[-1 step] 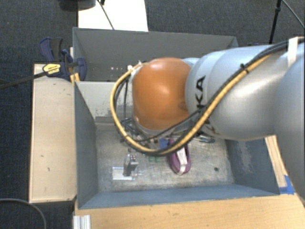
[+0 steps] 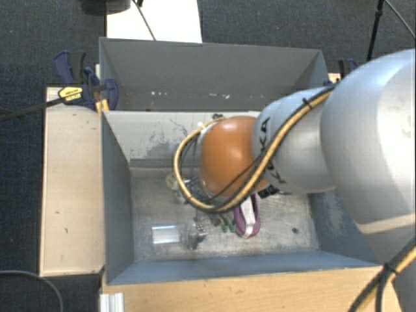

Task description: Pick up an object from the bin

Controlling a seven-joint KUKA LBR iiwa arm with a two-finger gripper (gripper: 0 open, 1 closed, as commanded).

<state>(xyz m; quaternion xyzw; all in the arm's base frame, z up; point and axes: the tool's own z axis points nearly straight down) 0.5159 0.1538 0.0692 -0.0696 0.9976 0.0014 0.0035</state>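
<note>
We're looking down into the grey bin, and the arm's orange wrist cover hangs over the middle of the floor. The gripper pokes out below it, low down near the front wall. Closest to it is a clear flat rectangular piece, lying just to its left on the floor, long axis running left-right along the front wall. On the other side is a purple-and-white looped thing, stretched roughly front-to-back. The cover hides most of the gripper, so we honestly can't tell if it's released or clenched, or touching anything.
</note>
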